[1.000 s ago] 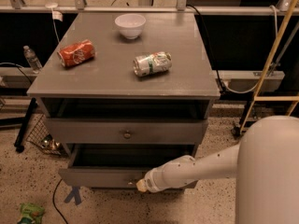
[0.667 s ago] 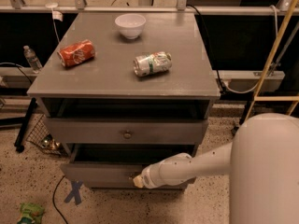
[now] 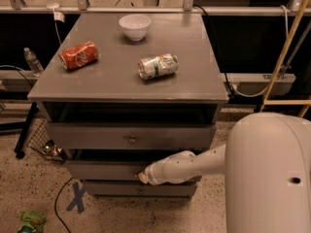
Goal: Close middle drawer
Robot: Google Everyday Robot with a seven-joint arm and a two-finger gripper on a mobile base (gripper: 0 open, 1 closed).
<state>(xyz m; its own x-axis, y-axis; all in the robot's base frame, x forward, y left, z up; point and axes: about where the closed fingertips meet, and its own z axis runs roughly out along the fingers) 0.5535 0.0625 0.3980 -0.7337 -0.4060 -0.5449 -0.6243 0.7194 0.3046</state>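
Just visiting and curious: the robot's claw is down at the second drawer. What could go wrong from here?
The claw sits at the front of the middle drawer; it might slip off the flat face. A hard shove could jolt the cabinet, and the red can and green can, lying on their sides, might roll.

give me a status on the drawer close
tool down against the middle drawer front, near its centre. drawer partly out, not yet shut. nothing seen in its way.
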